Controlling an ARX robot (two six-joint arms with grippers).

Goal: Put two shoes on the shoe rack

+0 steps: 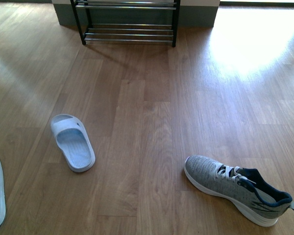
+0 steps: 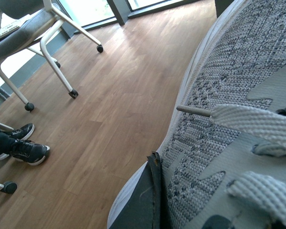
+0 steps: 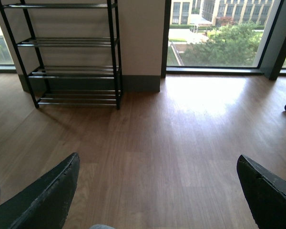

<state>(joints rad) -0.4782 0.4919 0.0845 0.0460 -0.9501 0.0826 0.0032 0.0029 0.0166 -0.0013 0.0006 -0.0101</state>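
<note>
Logs left gripper (image 2: 151, 193) closed on held sneaker (image 2: 229, 71) (second finger hidden), right gripper (image 3: 157, 200) spread wide and empty, aimed at shoe rack (image 3: 76, 71); notes floor sneaker (image 1: 235, 186) well short of shoe rack, off its right end, long axis slanted to its bars, judged nearer right gripper.

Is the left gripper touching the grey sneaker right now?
Touching. In the left wrist view the left gripper's dark finger lies flush against the grey sneaker's side by the white sole, with no floor visible between them.
</note>
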